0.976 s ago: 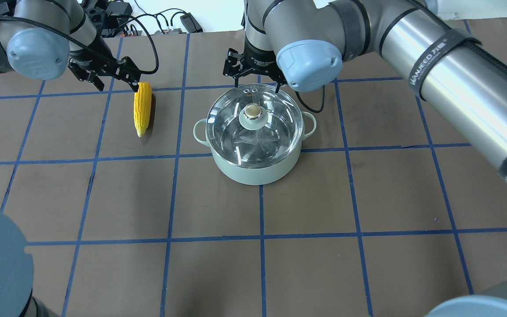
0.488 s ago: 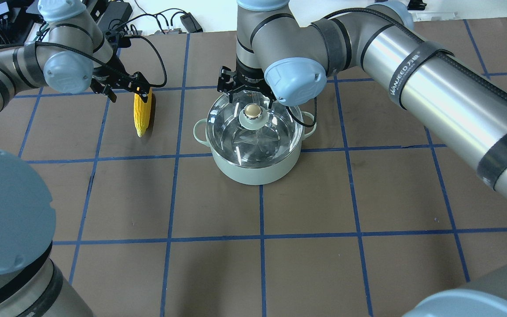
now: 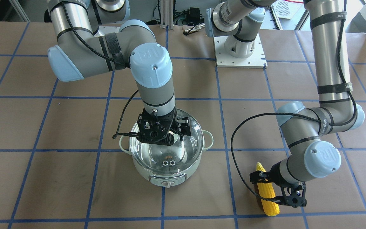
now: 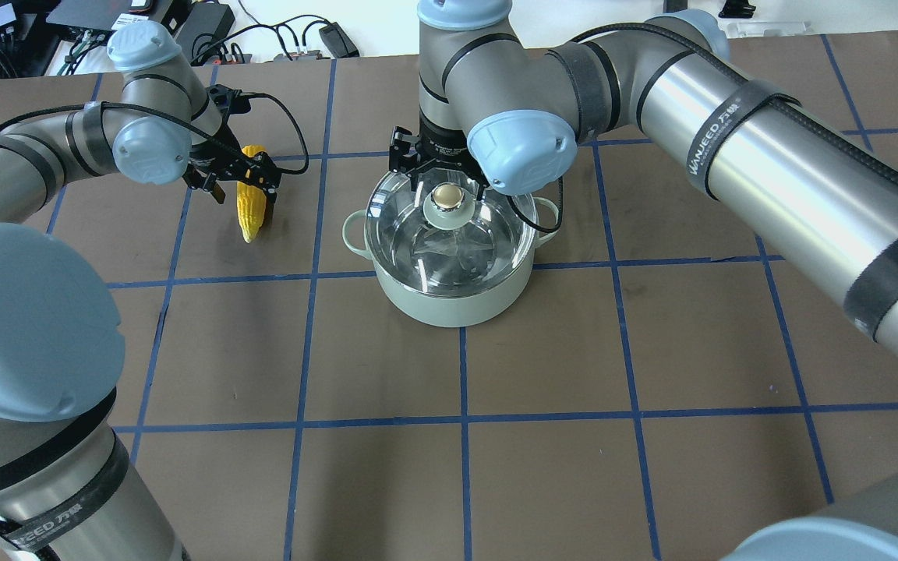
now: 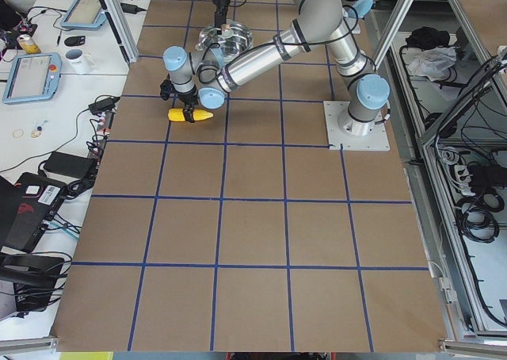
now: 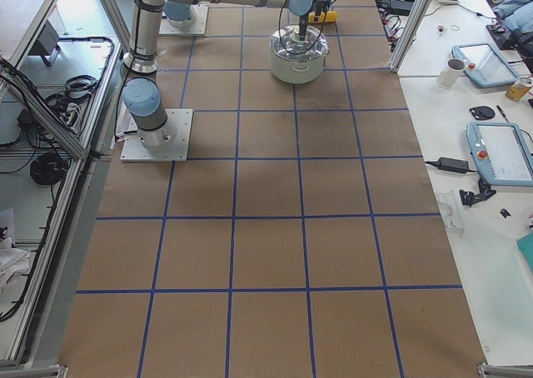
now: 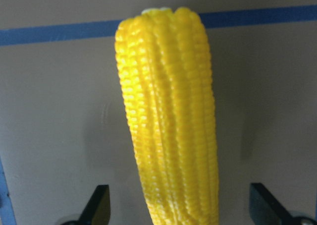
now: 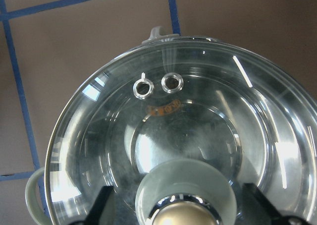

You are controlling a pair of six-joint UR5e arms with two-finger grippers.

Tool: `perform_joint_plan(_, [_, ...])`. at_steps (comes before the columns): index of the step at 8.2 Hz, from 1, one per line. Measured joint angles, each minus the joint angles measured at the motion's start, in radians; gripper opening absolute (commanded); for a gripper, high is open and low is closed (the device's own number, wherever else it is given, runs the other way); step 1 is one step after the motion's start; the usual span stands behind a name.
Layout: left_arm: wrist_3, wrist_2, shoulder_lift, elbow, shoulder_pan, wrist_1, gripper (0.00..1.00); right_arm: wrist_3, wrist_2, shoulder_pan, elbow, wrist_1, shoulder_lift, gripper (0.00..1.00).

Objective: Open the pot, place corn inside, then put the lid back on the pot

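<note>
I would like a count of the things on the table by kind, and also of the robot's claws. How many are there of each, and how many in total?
pot: 1
lid: 1
corn: 1
claw: 2 (left claw, right claw)
Total: 5

Find the left arm [image 4: 36, 156] at the far left: its elbow is bent and the left gripper [image 4: 242, 185] points down. The jaws stand apart, one finger on each side of the corn [image 4: 250, 206], with a gap to both. The right arm [image 4: 730, 148] reaches in to the far centre. The right gripper [image 4: 446, 181] points straight down, jaws apart, flanking the lid knob [image 4: 447, 199] without contact.
</note>
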Motion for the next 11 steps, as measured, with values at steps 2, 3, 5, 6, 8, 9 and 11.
perform_joint_plan(2, [-0.001, -0.003, -0.013, 0.000, 0.000, 0.005, 0.00, 0.002, -0.002, 0.001, 0.007, 0.002, 0.002, 0.87])
perform_joint_plan(3, [-0.001, -0.003, -0.016, 0.000, 0.000, 0.008, 0.00, 0.000, -0.011, 0.002, 0.009, 0.007, 0.003, 0.86])
perform_joint_plan(5, [-0.002, 0.000, -0.018, 0.001, 0.000, 0.009, 0.00, -0.012, -0.033, 0.003, 0.010, 0.032, 0.004, 0.86])
perform_joint_plan(6, [-0.007, 0.002, -0.011, 0.005, 0.000, 0.009, 0.00, -0.015, -0.040, 0.003, 0.010, 0.039, 0.005, 0.86])
perform_joint_plan(8, [-0.043, 0.012, 0.031, 0.013, 0.000, 0.001, 0.00, -0.016, -0.041, 0.004, 0.004, 0.044, 0.004, 0.86])
perform_joint_plan(9, [-0.069, 0.037, 0.072, 0.012, 0.000, -0.006, 0.00, -0.016, -0.037, 0.005, 0.000, 0.044, 0.004, 0.82])
perform_joint_plan(11, [-0.104, 0.088, 0.148, 0.012, -0.004, -0.042, 0.00, -0.013, -0.032, 0.007, -0.002, 0.042, 0.004, 0.60])
